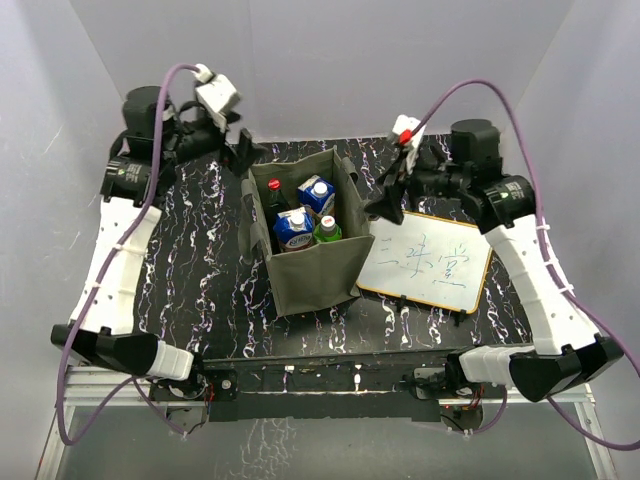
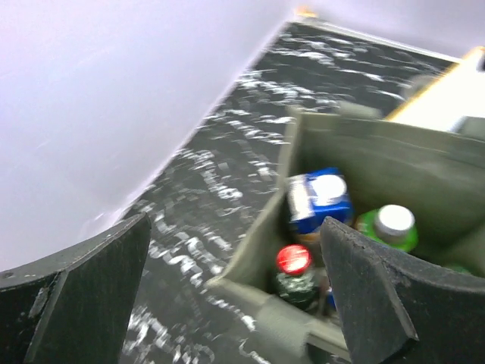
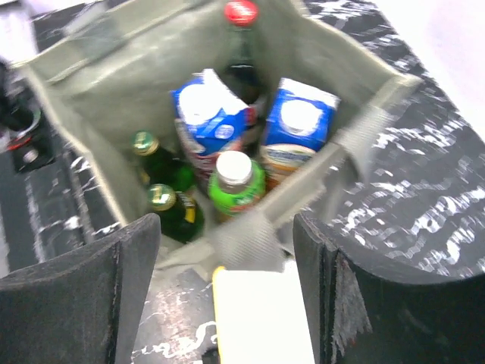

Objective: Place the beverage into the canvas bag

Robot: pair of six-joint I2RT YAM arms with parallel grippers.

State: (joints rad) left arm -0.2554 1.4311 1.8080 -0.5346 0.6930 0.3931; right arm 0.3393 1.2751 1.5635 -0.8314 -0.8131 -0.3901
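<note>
The olive-grey canvas bag stands open mid-table. In it are a dark bottle with a red cap, two blue cartons, a green bottle with a white cap and, in the right wrist view, two dark green bottles. My left gripper is open and empty above the bag's far left corner; the red-capped bottle shows between its fingers. My right gripper is open and empty over the bag's right rim.
A framed whiteboard with blue writing lies flat right of the bag; its corner is under my right gripper. White walls enclose the dark marbled table at the back and sides.
</note>
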